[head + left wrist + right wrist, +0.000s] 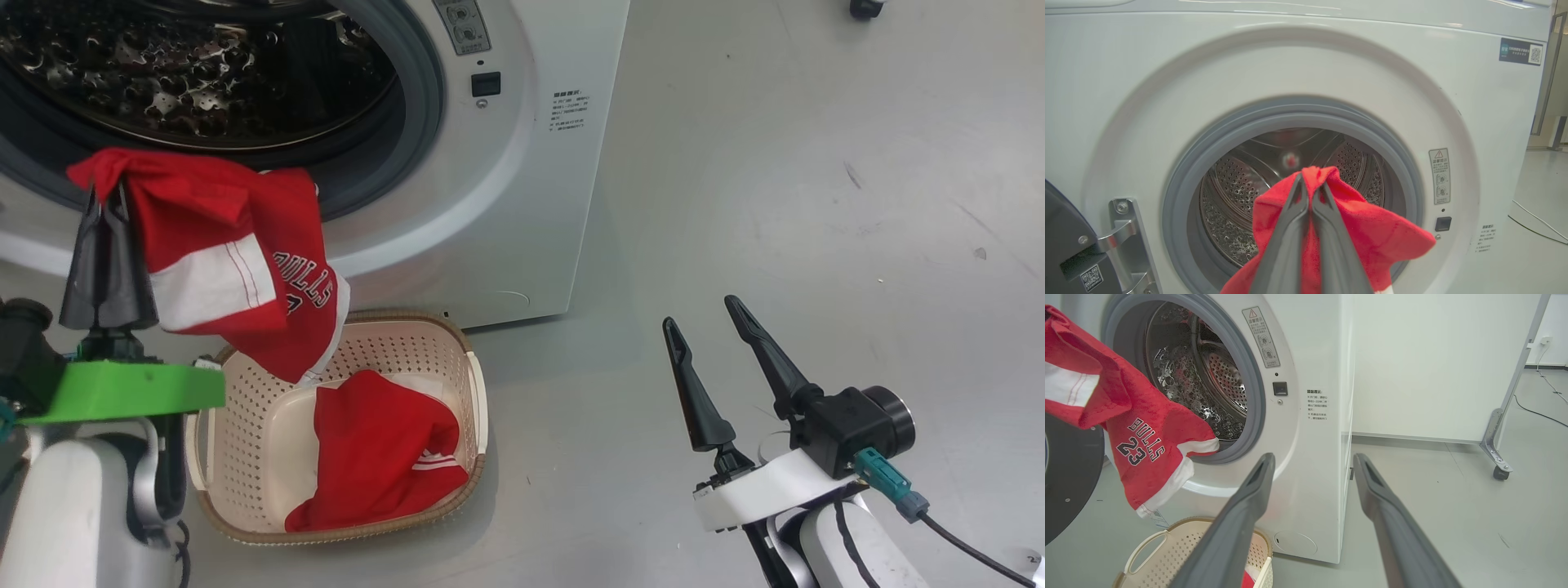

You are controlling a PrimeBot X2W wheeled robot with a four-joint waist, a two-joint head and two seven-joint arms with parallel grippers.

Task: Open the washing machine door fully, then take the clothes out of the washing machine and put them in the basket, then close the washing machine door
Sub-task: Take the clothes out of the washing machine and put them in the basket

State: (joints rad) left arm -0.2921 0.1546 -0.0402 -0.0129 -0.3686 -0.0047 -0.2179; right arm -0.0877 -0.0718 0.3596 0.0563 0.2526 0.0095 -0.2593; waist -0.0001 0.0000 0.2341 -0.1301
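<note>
here, left end effector grips red clothes above basket.

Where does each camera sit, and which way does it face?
Head view: up high, facing down at the washer, basket and floor; left gripper shut on a jersey, right gripper open.
Left wrist view: behind the left gripper, facing into the drum; its shut fingers show.
Right wrist view: low, facing the washer's front corner; its open fingers show.
Shared: every view shows washer and jersey.
</note>
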